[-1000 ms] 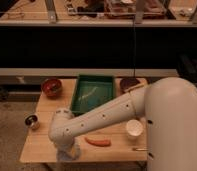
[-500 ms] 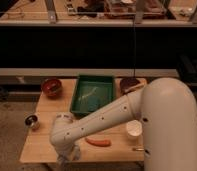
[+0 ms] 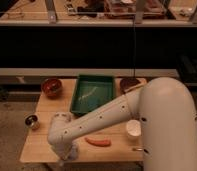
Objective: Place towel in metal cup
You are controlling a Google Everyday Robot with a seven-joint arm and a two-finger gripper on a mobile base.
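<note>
Wooden worktop (image 3: 41, 146) stands in front of a dark wall with shelves up at the top of the frame. At the lower left, by the front edge of the worktop, the end effector (image 3: 67, 156) points down with its fingers closed tight together. The towel cannot be made out; whether it is in the fingers cannot be told. The big white arm (image 3: 108, 116) runs from there up to the right side of the frame. The metal cup (image 3: 32, 121) sits near the left edge, a little above and left of the end effector, apart from it. An orange-red stick (image 3: 98, 142) lies to the right. Farther right is a white cup (image 3: 133, 129). At the back sit a red bowl (image 3: 52, 87), a green tray (image 3: 94, 93) and a dark bowl (image 3: 129, 84).
</note>
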